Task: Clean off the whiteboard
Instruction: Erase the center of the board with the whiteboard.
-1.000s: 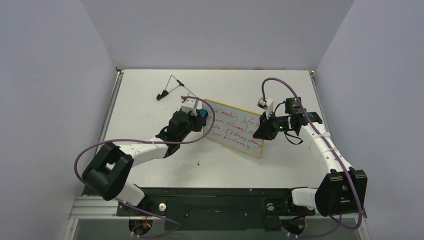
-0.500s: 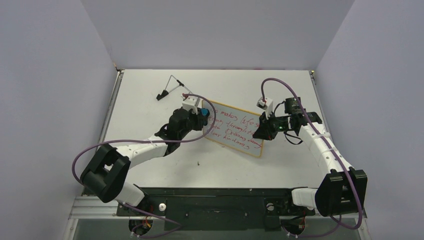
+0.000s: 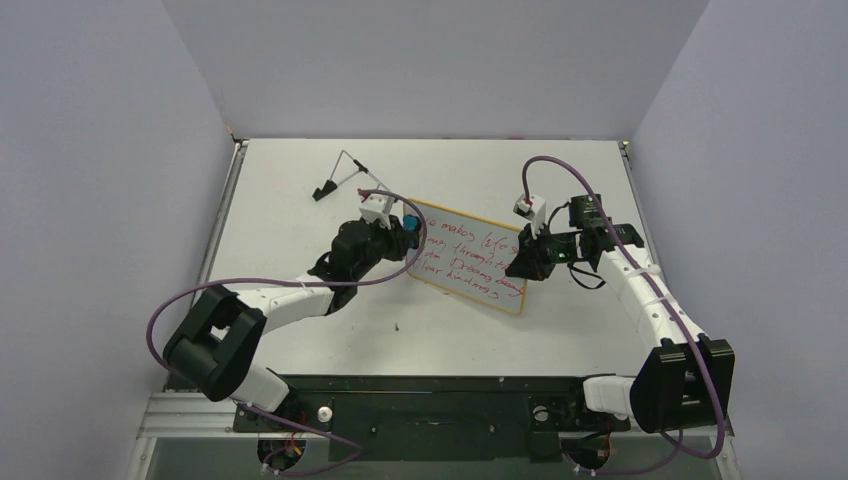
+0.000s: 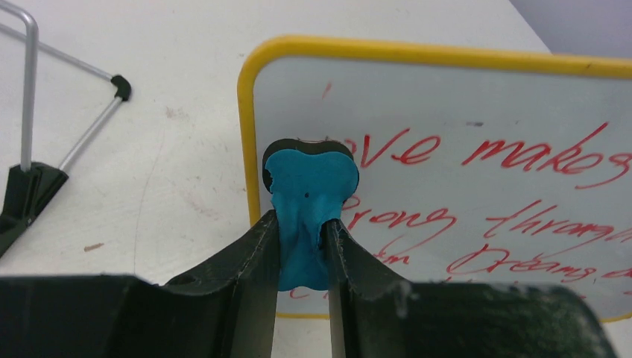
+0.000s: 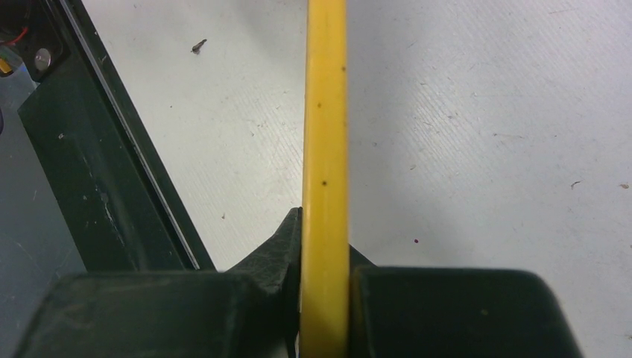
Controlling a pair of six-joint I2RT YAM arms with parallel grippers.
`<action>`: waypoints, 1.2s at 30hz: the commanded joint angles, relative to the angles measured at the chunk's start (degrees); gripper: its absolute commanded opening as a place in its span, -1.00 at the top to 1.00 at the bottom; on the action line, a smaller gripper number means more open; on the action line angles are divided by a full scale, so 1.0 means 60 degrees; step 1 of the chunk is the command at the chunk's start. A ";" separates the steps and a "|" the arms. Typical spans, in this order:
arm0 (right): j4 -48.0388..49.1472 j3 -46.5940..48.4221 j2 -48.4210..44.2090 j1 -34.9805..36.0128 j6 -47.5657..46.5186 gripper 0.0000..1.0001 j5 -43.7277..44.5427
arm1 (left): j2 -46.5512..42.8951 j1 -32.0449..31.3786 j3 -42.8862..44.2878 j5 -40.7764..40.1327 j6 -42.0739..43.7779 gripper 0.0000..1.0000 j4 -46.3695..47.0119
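The left pincer (image 4: 302,233) pinches the eraser (image 4: 309,175), poised at the top-left corner of the board (image 4: 462,112). All red lines are legible, so erasing is judged barely begun, if at all. The right pincer (image 5: 324,246) clamps the board's right rim, mid-bench (image 3: 300,200).

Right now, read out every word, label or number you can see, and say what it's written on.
"ove makes": red handwriting, top line of the whiteboard; first letter hidden behind the blue eraser.
"rong": second line, its start hidden too.
Rest of the handwriting: too scrawled or cut off to read.
No printed labels, brands or numbers can be made out.
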 commanded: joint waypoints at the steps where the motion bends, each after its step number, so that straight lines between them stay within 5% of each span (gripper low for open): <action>1: -0.0646 0.0114 -0.0109 0.0246 -0.0527 1.00 0.0137 | -0.0329 -0.0222 -0.0670 0.0305 -0.0113 1.00 0.0917; 15: -0.0670 0.0110 -0.0141 0.0297 -0.0589 1.00 0.0182 | -0.0052 0.0445 0.0558 0.1162 -0.0243 1.00 0.0843; 29: -0.0675 0.0108 -0.0079 0.0316 -0.0600 1.00 0.0169 | -0.0158 -0.0551 -0.0689 0.0833 0.0047 1.00 0.1280; 36: -0.0692 0.0110 -0.0111 0.0308 -0.0604 1.00 0.0157 | -0.0315 0.0492 -0.0295 0.1747 -0.0329 1.00 0.1258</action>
